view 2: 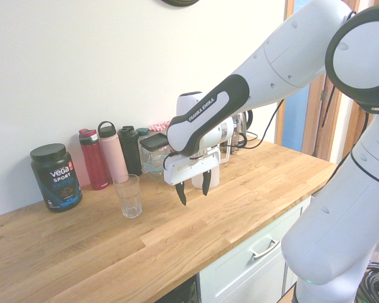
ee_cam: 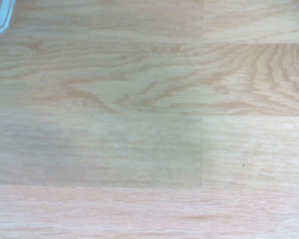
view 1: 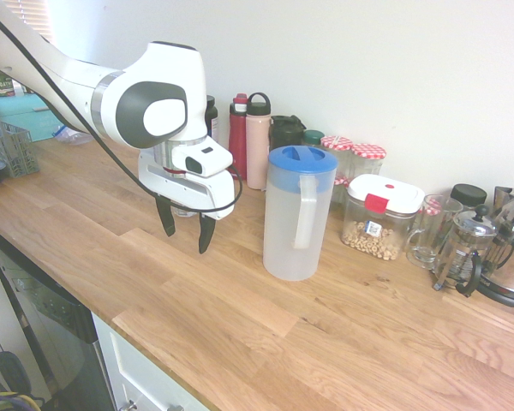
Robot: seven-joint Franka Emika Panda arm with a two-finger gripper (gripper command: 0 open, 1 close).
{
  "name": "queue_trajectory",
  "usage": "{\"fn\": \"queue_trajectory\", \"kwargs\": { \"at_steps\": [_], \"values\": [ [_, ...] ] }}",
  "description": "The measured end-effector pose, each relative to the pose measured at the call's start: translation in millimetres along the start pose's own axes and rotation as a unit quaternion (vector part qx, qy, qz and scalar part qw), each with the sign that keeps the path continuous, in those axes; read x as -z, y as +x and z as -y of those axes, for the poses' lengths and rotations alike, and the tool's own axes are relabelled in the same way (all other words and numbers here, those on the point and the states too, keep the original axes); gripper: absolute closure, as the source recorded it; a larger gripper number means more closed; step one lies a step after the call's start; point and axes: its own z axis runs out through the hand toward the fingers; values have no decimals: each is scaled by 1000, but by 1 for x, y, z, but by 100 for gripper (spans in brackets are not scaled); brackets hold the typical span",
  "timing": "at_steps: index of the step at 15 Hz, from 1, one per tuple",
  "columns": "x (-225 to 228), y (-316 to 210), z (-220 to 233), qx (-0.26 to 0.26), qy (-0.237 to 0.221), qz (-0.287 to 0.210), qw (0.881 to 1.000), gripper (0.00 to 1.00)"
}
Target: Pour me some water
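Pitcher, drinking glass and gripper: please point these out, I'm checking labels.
Pitcher (view 1: 283, 227): first exterior view, clear body.
Drinking glass (view 2: 130, 201): second exterior view, lower side.
Gripper (view 1: 183, 242): first exterior view, between fingertips.

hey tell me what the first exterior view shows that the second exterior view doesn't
Only the first: the French press and the gray crate.

Only the second: the drawer's whole bar handle and the Vega Sport label.

Both: the gripper, open and empty, the pitcher, the pink bottle and the red bottle.
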Motion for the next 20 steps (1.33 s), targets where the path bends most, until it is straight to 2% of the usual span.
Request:
{"fn": "queue_trajectory", "kwargs": {
  "at_steps": [4, 8, 14, 17, 20],
  "values": [
    [2, 0, 0, 9, 5, -7, 1000, 0],
    [49, 3, -17, 96, 9, 0, 995, 0],
    [170, 38, -89, 197, 33, -12, 980, 0],
    [191, 69, -126, 237, 37, -27, 970, 0],
    [200, 106, -156, 225, 37, -44, 973, 0]
  ]
}}
